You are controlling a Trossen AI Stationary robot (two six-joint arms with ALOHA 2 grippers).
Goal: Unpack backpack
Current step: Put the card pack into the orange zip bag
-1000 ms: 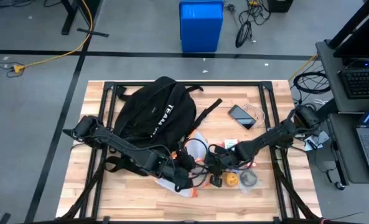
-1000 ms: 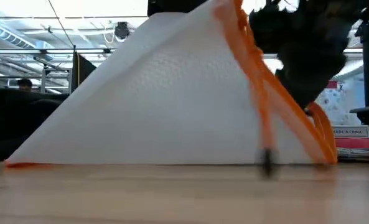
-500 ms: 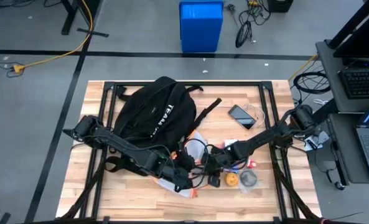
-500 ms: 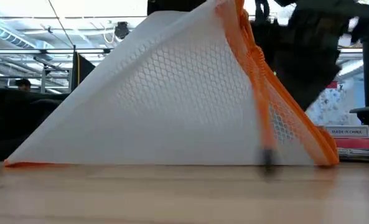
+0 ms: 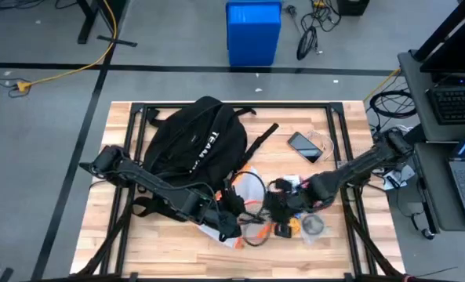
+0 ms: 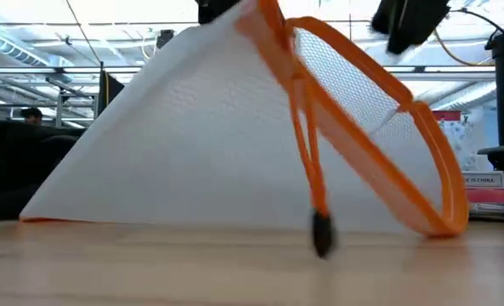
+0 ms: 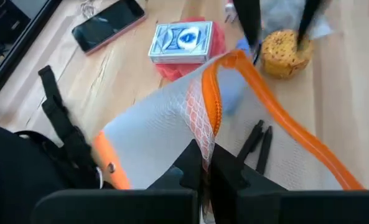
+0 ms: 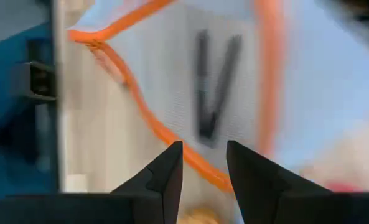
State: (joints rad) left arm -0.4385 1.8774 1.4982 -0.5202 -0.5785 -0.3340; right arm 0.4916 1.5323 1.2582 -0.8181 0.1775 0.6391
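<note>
The black backpack (image 5: 193, 141) lies at the table's far left. In front of it a white mesh pouch (image 7: 165, 124) with an orange zip edge rests on the wood on its bottom edge, rising like a tent (image 6: 167, 136). Its mouth gapes as an orange loop (image 6: 379, 127), and two black pens (image 7: 257, 140) lie inside. My left gripper (image 5: 230, 223) is shut on the pouch's top. My right gripper (image 8: 203, 168) hovers open just right of the pouch, above a yellow round thing (image 7: 286, 53), and touches nothing. My left gripper pinches the pouch's orange zip edge and the mesh beside it (image 7: 207, 138) between its two fingers. This is at the pouch's highest point, and the fingers come from the table's left. The held edge is lifted. The pouch's bottom edge (image 6: 150, 219) stays on the table, with the mesh drawn into a slope.
A phone (image 5: 304, 146) lies at the far right of the middle. A blue card box on something red (image 7: 181, 42) sits near the pouch. A grey round thing (image 5: 314, 225) lies beside the yellow one. The backpack's straps (image 5: 262, 137) trail over the wood.
My right gripper has risen and drawn back toward the table's right edge. The pouch's orange-edged mouth has spread from a narrow ridge into an open loop, and its dangling zip pull has swung toward the table's left. The pouch's bottom edge has stayed on the table.
</note>
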